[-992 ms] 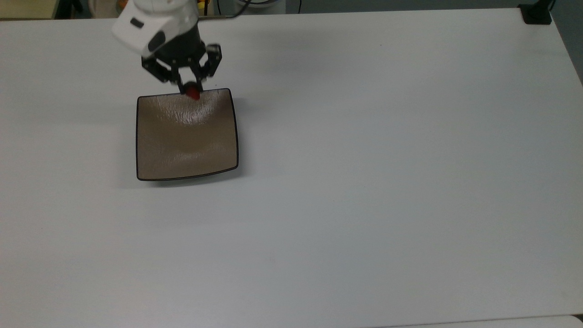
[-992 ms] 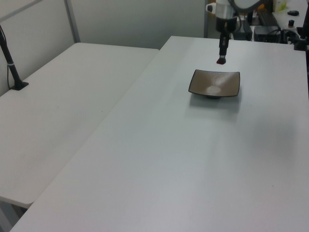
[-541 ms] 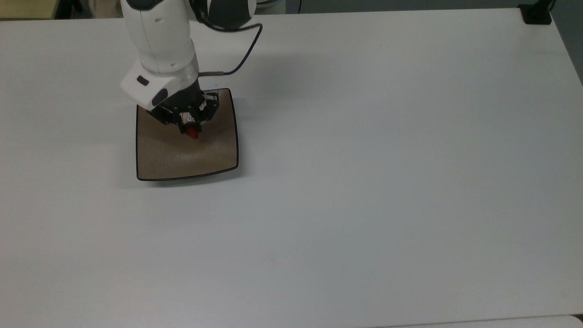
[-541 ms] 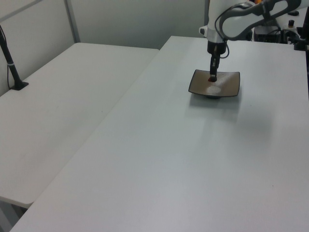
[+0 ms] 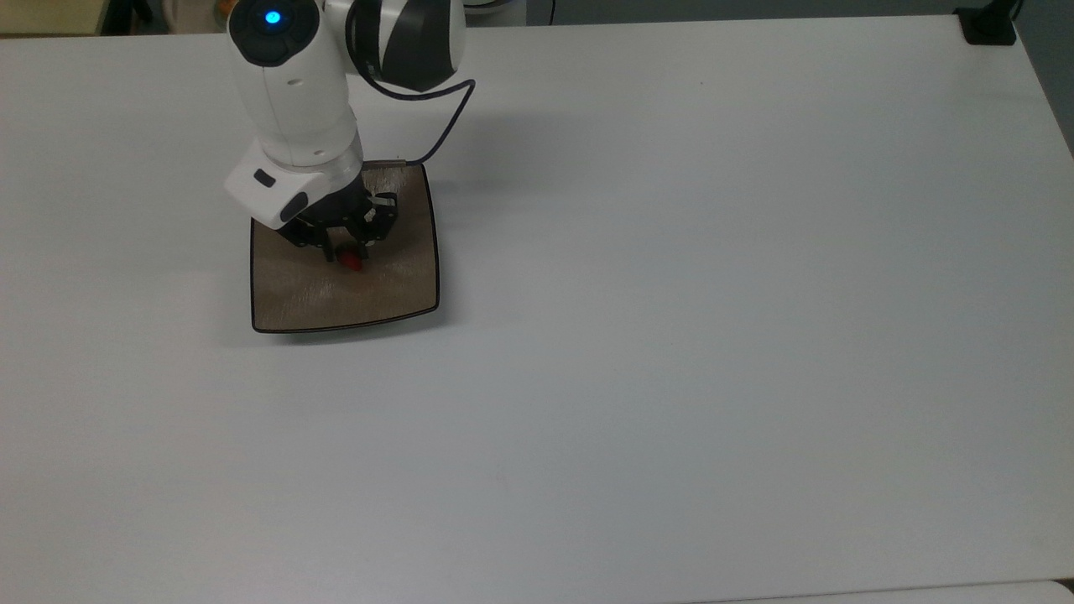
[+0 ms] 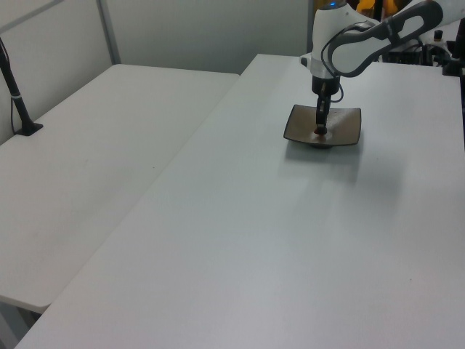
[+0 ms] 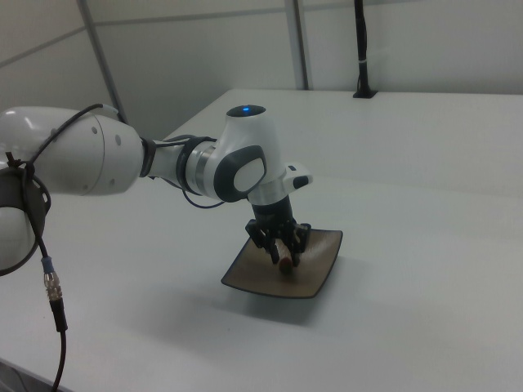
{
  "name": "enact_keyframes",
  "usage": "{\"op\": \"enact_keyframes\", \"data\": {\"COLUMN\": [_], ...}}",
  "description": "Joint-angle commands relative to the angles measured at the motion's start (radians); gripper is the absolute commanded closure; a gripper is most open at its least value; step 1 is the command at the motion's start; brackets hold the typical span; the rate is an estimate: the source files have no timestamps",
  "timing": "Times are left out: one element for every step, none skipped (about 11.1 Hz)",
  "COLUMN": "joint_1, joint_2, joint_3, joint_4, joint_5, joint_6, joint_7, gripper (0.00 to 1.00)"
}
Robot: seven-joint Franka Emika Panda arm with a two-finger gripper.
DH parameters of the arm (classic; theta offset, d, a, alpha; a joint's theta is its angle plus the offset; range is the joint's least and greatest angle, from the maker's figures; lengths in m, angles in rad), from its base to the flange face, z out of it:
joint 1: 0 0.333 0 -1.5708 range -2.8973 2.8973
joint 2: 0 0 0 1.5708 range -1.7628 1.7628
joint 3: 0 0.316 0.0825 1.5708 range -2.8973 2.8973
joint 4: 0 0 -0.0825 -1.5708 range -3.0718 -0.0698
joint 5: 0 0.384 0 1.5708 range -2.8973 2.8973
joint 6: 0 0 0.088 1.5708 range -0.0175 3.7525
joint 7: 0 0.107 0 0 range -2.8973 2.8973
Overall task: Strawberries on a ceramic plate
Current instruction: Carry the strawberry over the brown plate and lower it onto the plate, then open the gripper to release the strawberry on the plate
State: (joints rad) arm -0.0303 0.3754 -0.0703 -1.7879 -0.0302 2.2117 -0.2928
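Strawberry: small and red (image 5: 353, 262), right there over the plate's middle, between your opening fingers; its cap is hidden by them.
Gripper: opening around the strawberry (image 5: 350, 254), pointing straight down, low over the plate.
Plate: square, glossy tan-brown, thin dark rim (image 5: 352, 304); the arm covers its far corner in the top view.
Contact: you can't tell whether the strawberry touches the plate.
Left view: strawberry a mere speck (image 6: 320, 132).
Table: plain white (image 5: 671, 335), plate near the top view's left.
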Motion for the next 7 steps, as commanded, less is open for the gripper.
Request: {"op": "enact_keyframes", "data": {"joint_1": [0.001, 0.004, 0.009, 0.013, 0.029, 0.044, 0.053], "joint_2": [-0.039, -0.071, -0.101, -0.14, -0.179, -0.212, -0.249], "joint_3": [-0.002, -0.002, 0.0, 0.0, 0.0, 0.0, 0.0], "joint_4": [-0.015, -0.013, -0.008, 0.005, 0.027, 0.054, 0.08], "joint_5": [-0.016, -0.014, -0.001, 0.003, 0.003, 0.003, 0.003], "joint_6": [0.005, -0.013, -0.03, -0.052, -0.108, -0.177, -0.249], "joint_7": [0.02, 0.036, 0.041, 0.044, 0.047, 0.056, 0.087], "gripper": [0.0, 0.0, 0.0, 0.0, 0.0, 0.0, 0.0]}}
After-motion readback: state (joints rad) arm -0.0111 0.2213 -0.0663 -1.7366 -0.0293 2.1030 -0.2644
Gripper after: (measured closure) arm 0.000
